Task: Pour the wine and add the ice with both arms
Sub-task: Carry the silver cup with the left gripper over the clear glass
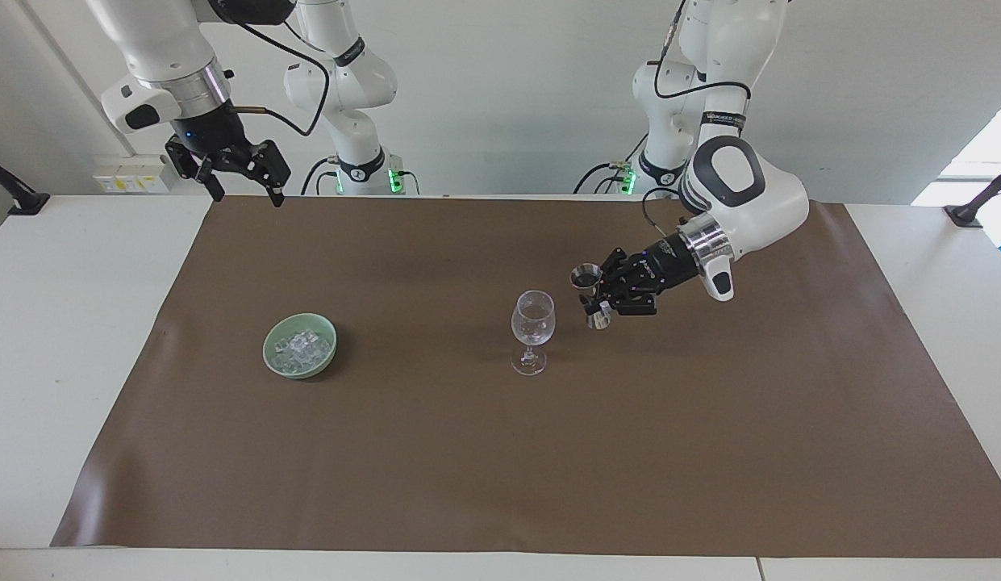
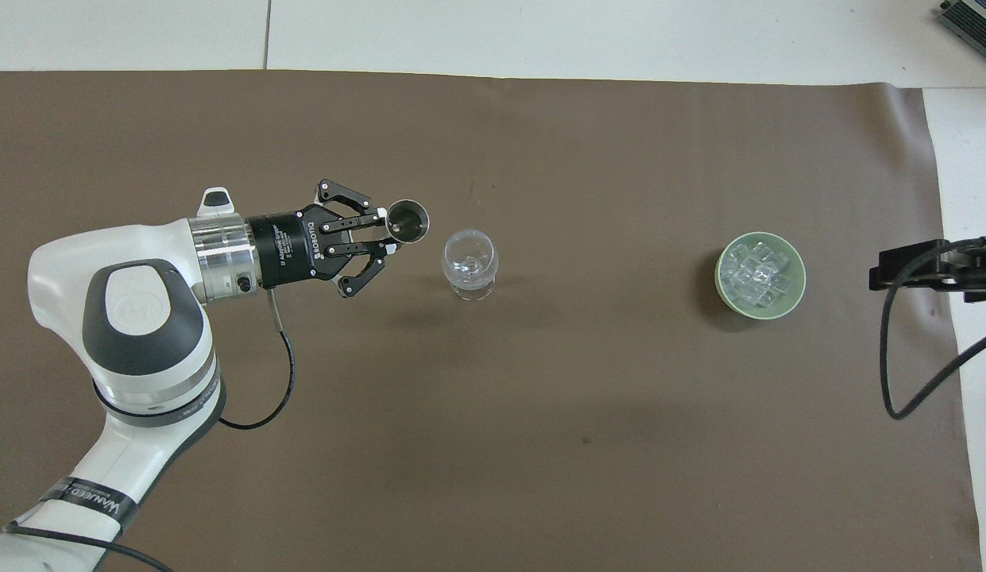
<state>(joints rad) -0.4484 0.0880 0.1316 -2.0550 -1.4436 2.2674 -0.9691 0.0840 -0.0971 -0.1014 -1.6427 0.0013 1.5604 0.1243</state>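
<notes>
My left gripper [image 1: 603, 297] is clamped on a metal jigger [image 1: 590, 297], its long axis upright, mouth up, beside the wine glass [image 1: 532, 331]; my right gripper [image 1: 240, 179] waits open.

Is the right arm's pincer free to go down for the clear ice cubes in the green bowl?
Probably yes: the right pincer hangs open and empty, the clear ice cubes lie uncovered in the green bowl, and nothing stands between.
</notes>
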